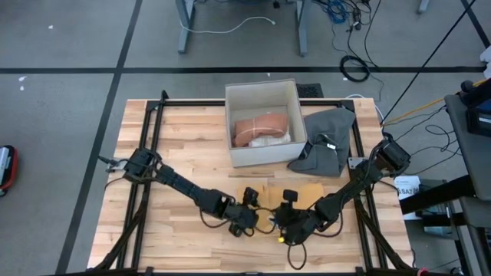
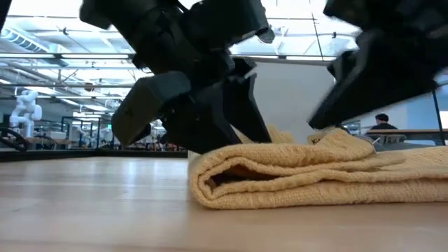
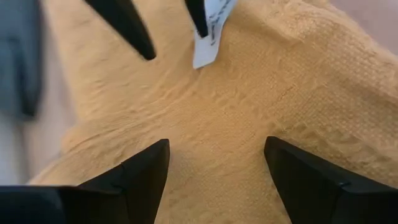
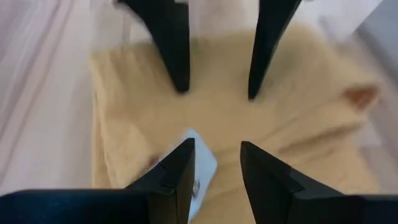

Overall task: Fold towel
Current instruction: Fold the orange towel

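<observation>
Wooden table (image 1: 169, 146) stands on grey floor, and low in the centre lies the yellow towel (image 1: 303, 198), folded. Left gripper (image 1: 253, 217) spread wide, holding nothing. Right gripper (image 1: 285, 225) slightly parted over the cloth, gripping nothing that shows. Danger: a finger lifting away could snag and undo the fold.

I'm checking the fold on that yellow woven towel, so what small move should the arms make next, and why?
Probably lift the left gripper straight up off the yellow woven towel. Its fingers are spread open with no cloth between them, and the towel already lies doubled on the wooden table. The right gripper hovers low over it, next to the white tag.
</observation>
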Controlling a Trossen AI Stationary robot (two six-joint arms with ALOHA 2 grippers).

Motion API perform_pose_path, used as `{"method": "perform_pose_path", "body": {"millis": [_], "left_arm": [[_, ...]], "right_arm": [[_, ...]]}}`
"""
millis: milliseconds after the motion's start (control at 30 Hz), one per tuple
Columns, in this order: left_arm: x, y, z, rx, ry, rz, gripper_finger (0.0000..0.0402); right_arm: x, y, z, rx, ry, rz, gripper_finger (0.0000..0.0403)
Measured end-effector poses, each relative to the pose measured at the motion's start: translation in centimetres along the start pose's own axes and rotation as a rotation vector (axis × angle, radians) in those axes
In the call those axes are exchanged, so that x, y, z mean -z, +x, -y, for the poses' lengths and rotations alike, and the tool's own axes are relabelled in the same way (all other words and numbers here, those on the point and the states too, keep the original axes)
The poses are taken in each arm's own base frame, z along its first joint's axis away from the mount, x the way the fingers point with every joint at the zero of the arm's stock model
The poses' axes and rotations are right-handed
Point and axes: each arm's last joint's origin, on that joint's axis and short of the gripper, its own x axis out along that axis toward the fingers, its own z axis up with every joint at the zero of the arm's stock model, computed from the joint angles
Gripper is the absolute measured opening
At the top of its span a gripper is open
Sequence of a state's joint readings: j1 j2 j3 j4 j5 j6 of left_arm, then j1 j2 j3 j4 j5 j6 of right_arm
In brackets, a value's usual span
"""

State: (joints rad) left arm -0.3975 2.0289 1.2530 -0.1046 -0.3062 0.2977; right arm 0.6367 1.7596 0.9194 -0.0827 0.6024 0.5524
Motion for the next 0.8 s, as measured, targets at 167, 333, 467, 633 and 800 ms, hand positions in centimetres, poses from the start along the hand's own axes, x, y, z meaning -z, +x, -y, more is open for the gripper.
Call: {"method": "perform_pose_path", "body": {"millis": [167, 333, 467, 633, 800], "left_arm": [[0.5, 0.2, -0.6, 0.088, -0.022, -0.012, 0.0275], [0.9, 0.1, -0.5, 0.108, 0.005, -0.062, 0.0275], [1.0, -0.1, -0.2, 0.158, 0.041, -0.067, 0.0275], [0.7, -0.4, 0.8, 0.234, 0.126, -0.032, 0.0275], [0.6, -0.5, 1.3, 0.258, 0.170, -0.015, 0.0275]], "right_arm": [[1.9, 0.3, 0.2, -0.094, 0.075, -0.023, 0.0116], [2.8, 0.1, -0.3, -0.182, 0.090, -0.020, 0.0116], [2.8, -0.2, -0.7, -0.194, 0.024, 0.006, 0.0116], [2.2, -0.2, -0.5, -0.087, -0.034, 0.119, 0.0116], [0.9, 0.6, 0.8, 0.067, -0.076, 0.207, 0.0116]]}}
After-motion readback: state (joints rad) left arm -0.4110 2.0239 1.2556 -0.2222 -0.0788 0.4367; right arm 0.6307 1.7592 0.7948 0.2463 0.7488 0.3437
